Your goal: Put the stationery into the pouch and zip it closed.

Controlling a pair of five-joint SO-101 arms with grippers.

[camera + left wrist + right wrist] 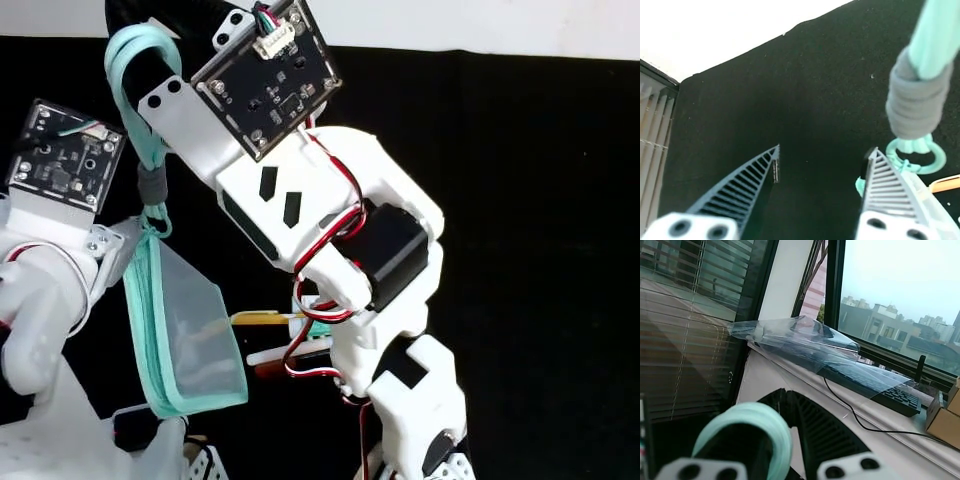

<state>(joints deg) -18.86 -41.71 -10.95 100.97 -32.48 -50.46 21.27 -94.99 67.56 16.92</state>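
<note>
Pouch (190, 335) hangs off its teal wrist strap (135, 80), low between the arms. Soft, light, translucent; likely to sway and sag.
Right gripper (775, 405): fingers appear closed on the strap loop, though the pinch itself is hidden.
Left gripper (824, 149): fingers wide, empty, one beside the zip ring (915, 152).
Pens (270, 319) lie on the black table (540, 220) under the right arm.
Best hold, I judge: the firmer zip edging, not the slick film
</note>
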